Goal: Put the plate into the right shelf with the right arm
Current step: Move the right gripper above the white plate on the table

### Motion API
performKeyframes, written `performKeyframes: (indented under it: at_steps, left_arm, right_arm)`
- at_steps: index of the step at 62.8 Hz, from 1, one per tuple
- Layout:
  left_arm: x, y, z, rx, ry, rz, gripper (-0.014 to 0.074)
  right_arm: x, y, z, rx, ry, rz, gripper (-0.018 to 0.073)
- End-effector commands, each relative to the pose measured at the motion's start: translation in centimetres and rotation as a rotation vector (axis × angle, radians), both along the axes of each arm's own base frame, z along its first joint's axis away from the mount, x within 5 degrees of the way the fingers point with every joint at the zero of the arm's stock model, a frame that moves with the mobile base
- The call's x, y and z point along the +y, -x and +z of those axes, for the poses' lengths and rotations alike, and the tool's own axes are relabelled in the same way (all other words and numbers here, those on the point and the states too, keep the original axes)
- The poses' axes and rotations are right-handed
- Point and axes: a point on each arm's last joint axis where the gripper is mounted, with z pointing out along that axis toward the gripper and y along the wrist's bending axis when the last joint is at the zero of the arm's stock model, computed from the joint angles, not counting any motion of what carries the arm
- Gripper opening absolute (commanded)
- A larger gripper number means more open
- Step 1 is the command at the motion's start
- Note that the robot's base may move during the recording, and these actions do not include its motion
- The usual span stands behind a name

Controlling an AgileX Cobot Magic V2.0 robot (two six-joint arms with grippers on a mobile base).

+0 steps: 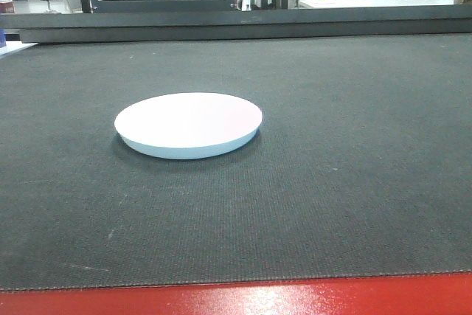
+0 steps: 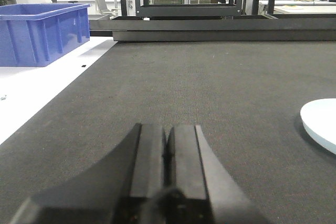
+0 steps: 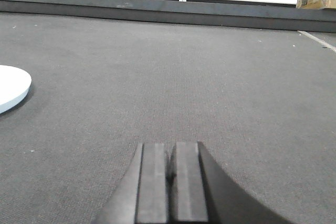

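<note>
The plate (image 1: 188, 125) lies flat on the dark mat (image 1: 354, 182); left gripper (image 2: 167, 137) and right gripper (image 3: 169, 153) sit low over the mat, apart from the plate. Both pairs of jaws are pressed together, holding nothing.

Dark woven mat (image 1: 332, 204), red table edge (image 1: 295, 296) (blue bin (image 2: 42, 32) leftward)

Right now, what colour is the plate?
The plate is plain white, unmarked; best seen in the exterior front-facing view.
</note>
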Motion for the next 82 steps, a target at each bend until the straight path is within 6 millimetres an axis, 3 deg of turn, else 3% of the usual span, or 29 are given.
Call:
performKeyframes:
  at_steps: [1, 42, 50, 58, 65, 71, 78, 82]
  left_arm:
    - [0.2, 0.1, 0.6, -0.091, 0.002, 0.019, -0.0047]
    - [0.2, 0.1, 0.6, -0.091, 0.002, 0.019, -0.0047]
    - [0.2, 0.1, 0.6, -0.091, 0.002, 0.019, -0.0047]
    - [0.2, 0.1, 0.6, -0.091, 0.002, 0.019, -0.0047]
    - [0.2, 0.1, 0.6, -0.091, 0.002, 0.019, -0.0047]
    - [0.2, 0.1, 0.6, -0.091, 0.002, 0.019, -0.0047]
    - [0.2, 0.1, 0.6, -0.091, 0.002, 0.019, -0.0047]
    - [0.2, 0.1, 0.6, -0.091, 0.002, 0.019, -0.0047]
  right_arm:
    - [-0.1, 0.2, 1.2, -0.112, -0.005, -0.008, 0.005]
    - [-0.1, 0.2, 1.7, -0.156, -0.013, -0.012, 0.005]
    - [-0.1, 0.7, 4.4, -0.169, -0.072, -0.002, 0.005]
    - [0.1, 1.0, 8.3, -0.046, -0.065, 0.014, 0.0057]
    - [0.2, 0.1, 11.1, 0.038, -0.058, 0.019, 0.0161]
    - [0.3, -1.6, 12.9, 0.092, -0.055, 0.018, 0.0339]
    - [0.5, -5.0, 14.3, 0.192, -0.05, 0.017, 0.0542]
    - [0.8, -7.0, 15.0, 0.252, -0.044, 0.026, 0.0583]
